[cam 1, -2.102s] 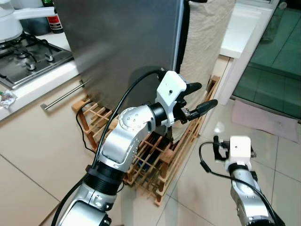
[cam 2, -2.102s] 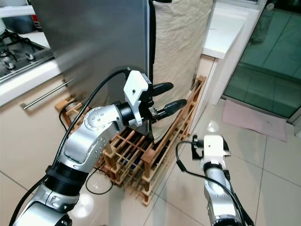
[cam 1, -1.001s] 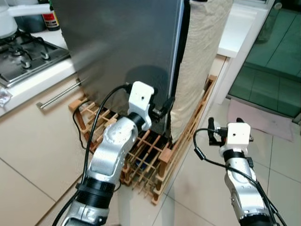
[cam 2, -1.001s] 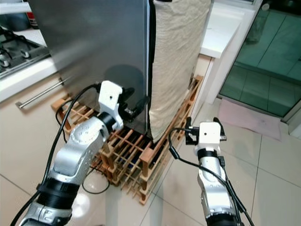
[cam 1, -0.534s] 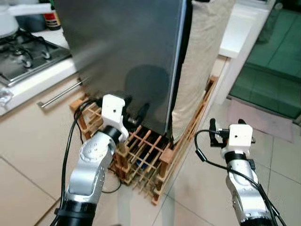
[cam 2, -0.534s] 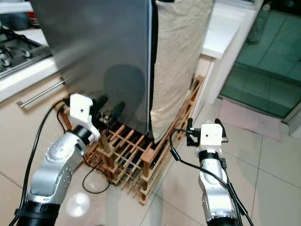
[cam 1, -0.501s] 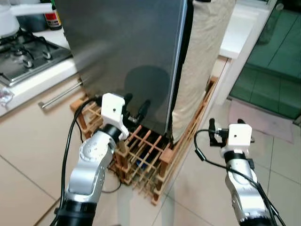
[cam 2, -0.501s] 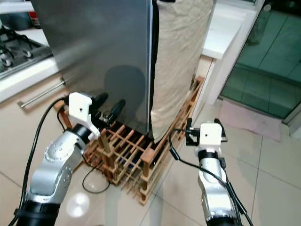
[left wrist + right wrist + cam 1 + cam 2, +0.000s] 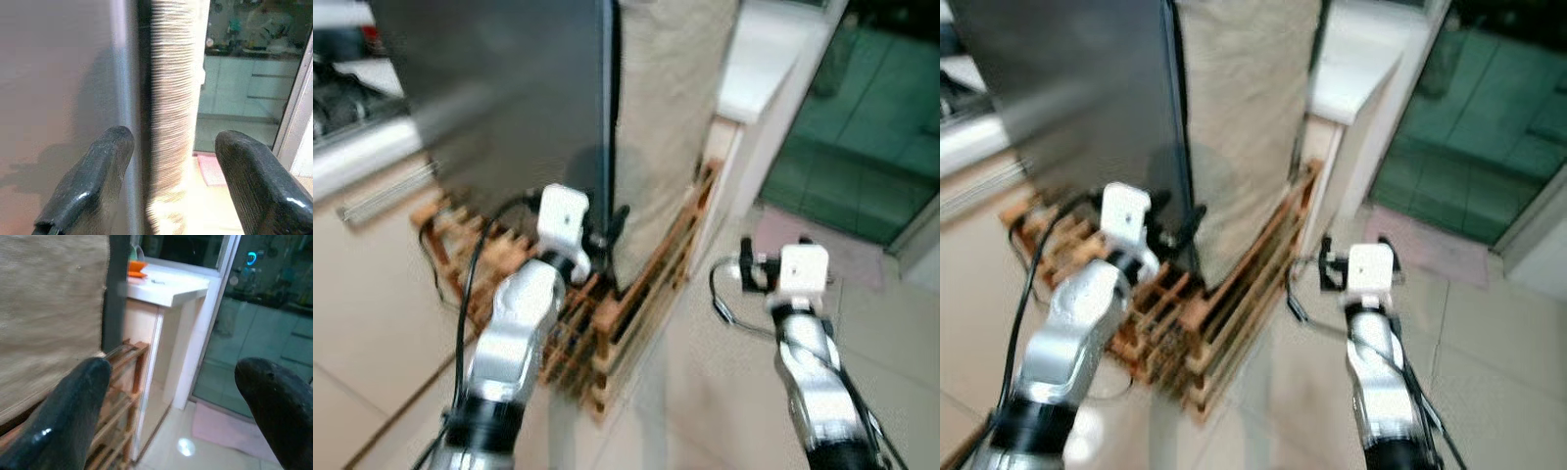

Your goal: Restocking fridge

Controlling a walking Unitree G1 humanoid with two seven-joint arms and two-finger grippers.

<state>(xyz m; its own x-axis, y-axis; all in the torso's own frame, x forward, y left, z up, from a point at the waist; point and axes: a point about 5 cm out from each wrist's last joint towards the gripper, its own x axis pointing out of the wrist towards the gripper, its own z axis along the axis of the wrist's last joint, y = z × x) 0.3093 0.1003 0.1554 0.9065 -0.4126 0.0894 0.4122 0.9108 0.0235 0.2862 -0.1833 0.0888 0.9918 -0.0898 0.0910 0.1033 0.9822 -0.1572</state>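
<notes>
- Fridge (image 9: 499, 88), steel grey and tall, stands with its door shut, its lower part just behind a wooden slatted rack (image 9: 607, 313) on the tiled floor (image 9: 705, 392).
- Cloth (image 9: 661, 108), beige and coarse, hangs down the fridge's side, reaching the rack.
- Left pincer (image 9: 607, 227) is raised at the fridge's front corner, right by the dark seam between steel door and cloth; the head views are blurred.
- In the left wrist view its two black fingers (image 9: 93, 176) are spread wide with nothing between them, the door edge and the cloth (image 9: 173, 98) showing in the gap.
- Right pincer (image 9: 176, 411) is held up over the floor, well to the right of the rack, its fingers (image 9: 73, 406) wide apart and empty.
- Past the right pincer a white surface (image 9: 171, 284) carries something orange (image 9: 137, 267), too small to identify.
- A pink mat (image 9: 1420, 240) lies before a glass door (image 9: 1469, 127).
</notes>
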